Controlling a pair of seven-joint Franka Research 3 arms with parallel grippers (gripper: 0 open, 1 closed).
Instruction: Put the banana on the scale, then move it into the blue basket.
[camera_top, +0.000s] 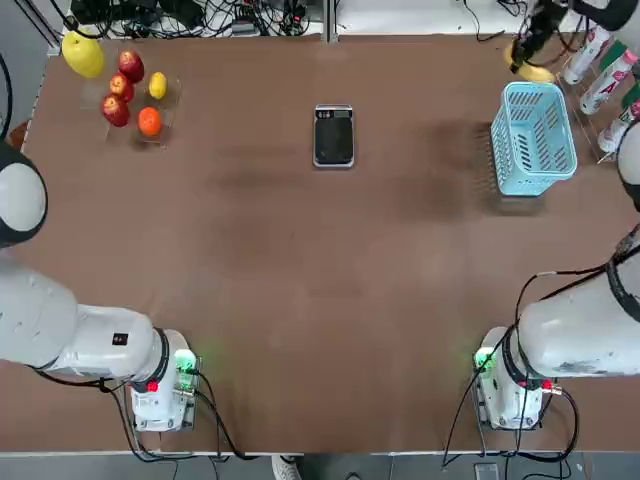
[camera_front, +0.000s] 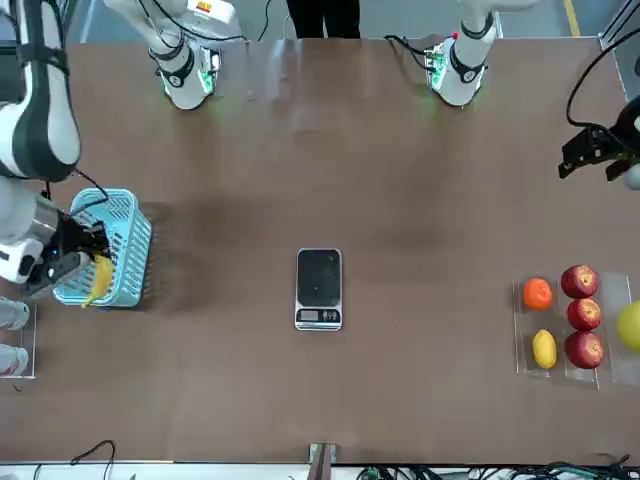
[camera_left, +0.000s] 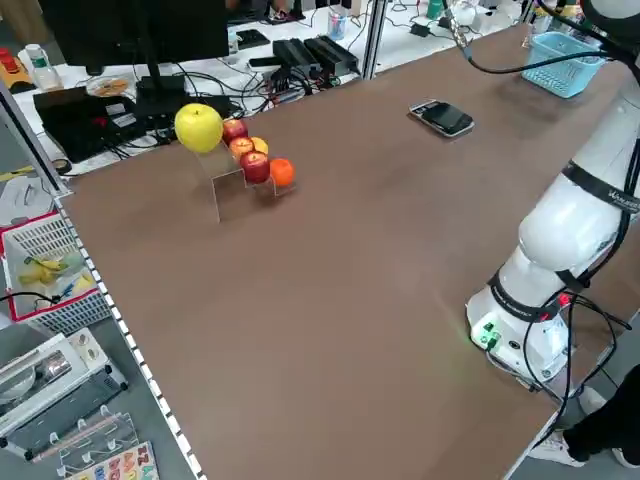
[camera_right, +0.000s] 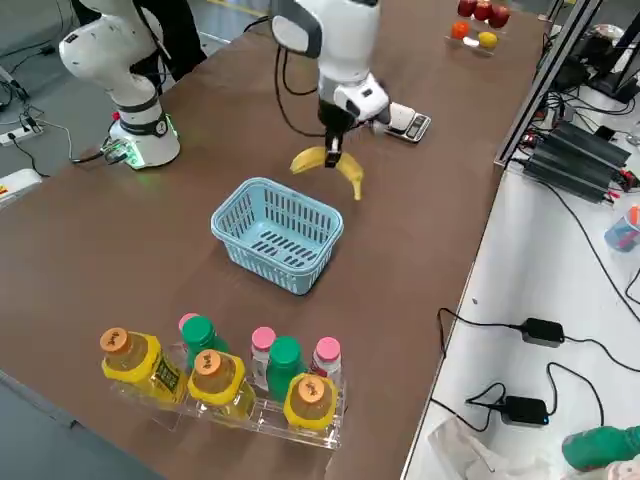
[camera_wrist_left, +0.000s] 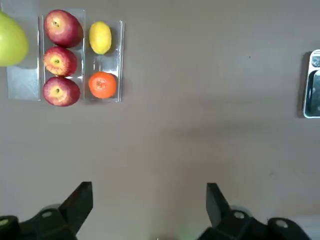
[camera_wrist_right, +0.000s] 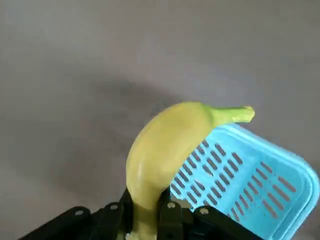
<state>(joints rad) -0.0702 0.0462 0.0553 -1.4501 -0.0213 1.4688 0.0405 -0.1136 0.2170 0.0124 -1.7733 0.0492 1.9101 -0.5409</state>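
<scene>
A brown surface (camera_top: 300, 260) carries everything. Near the middle of its far half lies the scale (camera_top: 334, 135), flat, its display strip toward the far edge. At the far right stands the blue basket (camera_top: 534, 140), upright. At the far left sits a clear stand (camera_top: 160, 112) holding red apples (camera_top: 117, 110), an orange (camera_top: 149, 121) and a small yellow fruit (camera_top: 158, 85). Beside the basket, at the right edge, a clear rack (camera_right: 190, 415) holds bottles (camera_right: 215, 385) with coloured caps. The two arm bases (camera_top: 160, 385) stand at the near edge, well apart.
</scene>
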